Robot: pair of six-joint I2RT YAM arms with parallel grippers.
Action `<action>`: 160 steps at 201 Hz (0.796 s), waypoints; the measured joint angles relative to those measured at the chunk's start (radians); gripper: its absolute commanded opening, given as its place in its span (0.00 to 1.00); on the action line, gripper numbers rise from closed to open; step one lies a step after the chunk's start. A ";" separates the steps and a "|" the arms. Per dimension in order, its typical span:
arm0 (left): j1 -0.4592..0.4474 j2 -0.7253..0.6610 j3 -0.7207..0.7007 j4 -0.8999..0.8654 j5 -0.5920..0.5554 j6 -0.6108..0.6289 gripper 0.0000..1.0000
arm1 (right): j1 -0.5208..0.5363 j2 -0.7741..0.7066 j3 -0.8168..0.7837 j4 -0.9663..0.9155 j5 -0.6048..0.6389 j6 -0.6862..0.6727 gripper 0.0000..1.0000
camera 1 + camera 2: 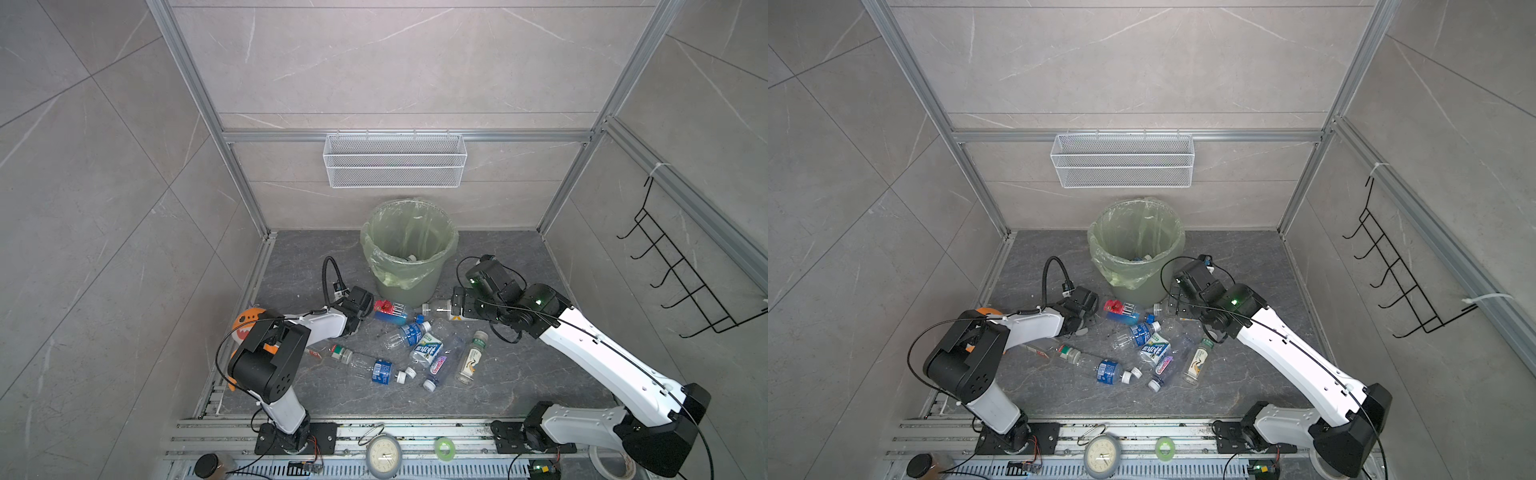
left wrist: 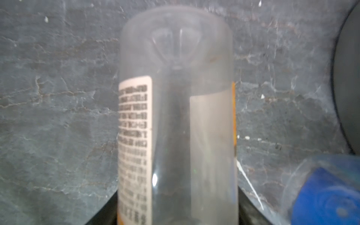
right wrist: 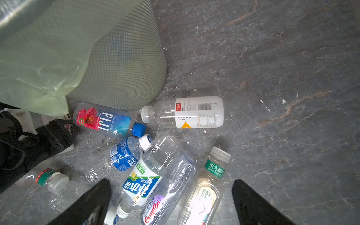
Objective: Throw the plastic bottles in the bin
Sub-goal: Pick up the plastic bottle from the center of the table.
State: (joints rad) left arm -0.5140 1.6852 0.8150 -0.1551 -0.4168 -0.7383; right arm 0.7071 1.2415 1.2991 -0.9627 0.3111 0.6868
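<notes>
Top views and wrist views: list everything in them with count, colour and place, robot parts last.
bin: one, grey-green, pale green bag, back middle of the floor.
plastic bottles: about nine, clear, lying on the floor before the bin, including Fiji bottle and white-labelled bottle.
clear bottle: one, white-and-orange label, filling the left wrist view.
wire basket: one, white, back wall.
hook rack: one, black, right wall.
plush toy: one, orange, beside the left arm.
clock: one, white, front rail.
tape roll: one, green, front rail.
left gripper: one, black, the clear bottle between its jaws; grip unclear.
right gripper: one, black, open, above the bottles.
</notes>
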 measured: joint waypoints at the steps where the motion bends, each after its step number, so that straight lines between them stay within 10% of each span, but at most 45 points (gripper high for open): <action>1: 0.000 0.000 0.000 0.000 0.000 0.000 0.41 | 0.000 0.000 0.000 0.000 -0.001 0.000 1.00; 60: 0.006 -0.090 -0.050 -0.058 0.027 0.058 0.32 | 0.000 -0.089 -0.106 0.043 -0.017 -0.042 0.99; 160: 0.006 -0.669 -0.225 -0.085 0.140 0.225 0.35 | -0.001 -0.272 -0.341 0.209 -0.008 -0.169 1.00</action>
State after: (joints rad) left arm -0.5076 1.0157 0.5903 -0.2398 -0.2768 -0.5133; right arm 0.7063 0.9691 0.9577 -0.7540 0.3031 0.5182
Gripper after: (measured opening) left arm 0.595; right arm 0.996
